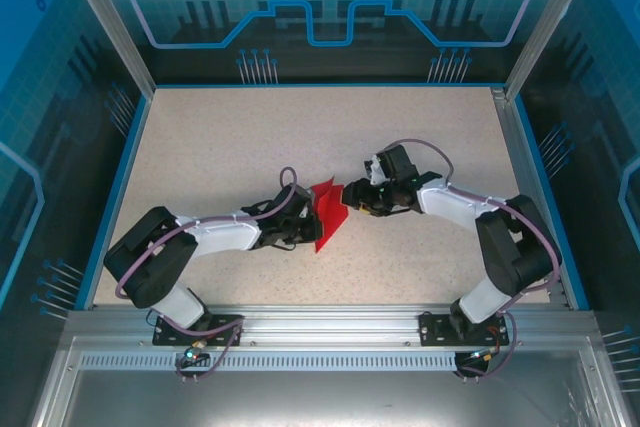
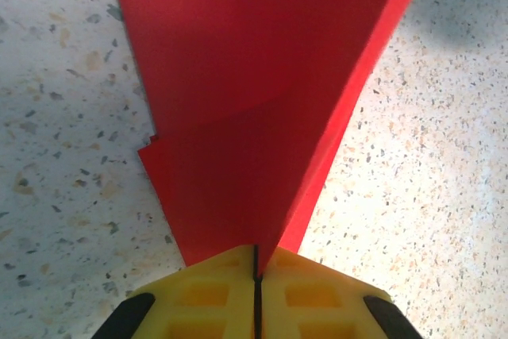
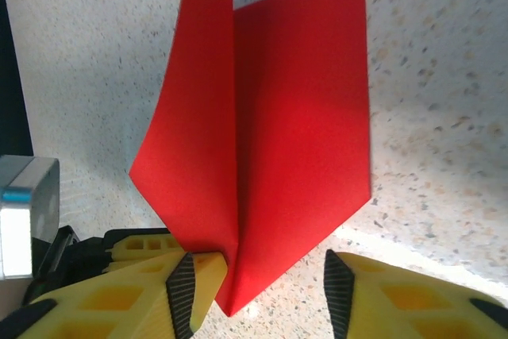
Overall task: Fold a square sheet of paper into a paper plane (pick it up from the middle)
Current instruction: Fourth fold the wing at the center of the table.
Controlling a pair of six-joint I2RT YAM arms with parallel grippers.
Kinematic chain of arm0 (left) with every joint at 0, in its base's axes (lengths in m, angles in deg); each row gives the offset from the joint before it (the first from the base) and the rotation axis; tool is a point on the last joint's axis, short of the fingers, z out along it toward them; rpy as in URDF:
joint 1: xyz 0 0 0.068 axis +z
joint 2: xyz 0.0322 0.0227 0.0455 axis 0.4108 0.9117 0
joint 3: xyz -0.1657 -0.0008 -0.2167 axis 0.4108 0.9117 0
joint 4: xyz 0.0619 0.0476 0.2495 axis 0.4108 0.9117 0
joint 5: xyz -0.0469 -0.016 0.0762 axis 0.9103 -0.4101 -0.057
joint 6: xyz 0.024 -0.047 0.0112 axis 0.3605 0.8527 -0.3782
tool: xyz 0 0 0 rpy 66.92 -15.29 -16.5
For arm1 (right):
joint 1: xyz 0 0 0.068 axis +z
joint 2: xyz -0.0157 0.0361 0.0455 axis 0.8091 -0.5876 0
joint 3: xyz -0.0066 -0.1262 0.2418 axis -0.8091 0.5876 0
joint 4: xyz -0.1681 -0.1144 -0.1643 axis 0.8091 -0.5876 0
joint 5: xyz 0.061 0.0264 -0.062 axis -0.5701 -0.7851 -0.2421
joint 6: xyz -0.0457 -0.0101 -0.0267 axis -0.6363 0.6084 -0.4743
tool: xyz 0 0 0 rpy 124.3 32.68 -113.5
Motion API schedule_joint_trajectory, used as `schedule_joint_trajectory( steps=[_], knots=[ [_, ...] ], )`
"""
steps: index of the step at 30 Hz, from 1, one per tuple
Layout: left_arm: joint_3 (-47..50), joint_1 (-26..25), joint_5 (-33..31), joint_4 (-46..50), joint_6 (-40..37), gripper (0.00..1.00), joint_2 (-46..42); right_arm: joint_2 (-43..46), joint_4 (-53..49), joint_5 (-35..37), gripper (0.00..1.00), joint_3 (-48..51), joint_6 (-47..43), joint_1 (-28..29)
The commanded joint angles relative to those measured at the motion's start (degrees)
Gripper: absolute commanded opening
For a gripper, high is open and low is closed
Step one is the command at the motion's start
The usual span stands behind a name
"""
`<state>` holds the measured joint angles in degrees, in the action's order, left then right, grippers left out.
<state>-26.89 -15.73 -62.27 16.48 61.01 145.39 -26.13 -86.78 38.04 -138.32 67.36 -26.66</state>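
Your paper [image 1: 328,212] sits at about the middle of the surface [image 1: 200,147], standing up off it between the two arms, not lying flat. It looks well into the folding. There is a sharp centre crease, two panels rise from it in a V, and the left wrist view shows stepped layer edges where flaps are already doubled over as the shape narrows toward a point. I would judge it a half-made dart. The body is formed, but the wings are not yet folded down and pressed, and one panel curls loosely at its top edge. The paper is thin, matte and bright red with no markings, crisp at the creases and springy elsewhere, so expect it to open again when let go. The left gripper [image 1: 310,230] is closed tight on the narrow end, with the paper [image 2: 254,101] pinched in the seam between its yellow ribbed fingers [image 2: 206,291]. The right gripper [image 3: 258,275] stands part open beside the paper, its black pads apart. The paper [image 3: 270,132] touches neither pad and is not clamped. The surface is pale, speckled and hard.
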Motion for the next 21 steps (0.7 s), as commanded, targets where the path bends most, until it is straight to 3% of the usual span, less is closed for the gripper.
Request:
schedule_joint_trajectory(
  steps=[1,10,21],
  knots=[
    [2.2,1.2,4.1,-3.0,2.1,0.10,0.5,-1.5,0.7,0.3,0.44,-2.2,0.3,2.0],
    [4.5,4.2,9.4,-6.6,3.4,0.10,1.1,-3.1,4.4,-1.1,0.22,-2.1,1.2,4.5],
    [6.1,7.7,16.2,-10.4,4.9,0.10,4.3,-6.0,7.1,-2.1,0.19,-3.8,2.8,7.0]
  ],
)
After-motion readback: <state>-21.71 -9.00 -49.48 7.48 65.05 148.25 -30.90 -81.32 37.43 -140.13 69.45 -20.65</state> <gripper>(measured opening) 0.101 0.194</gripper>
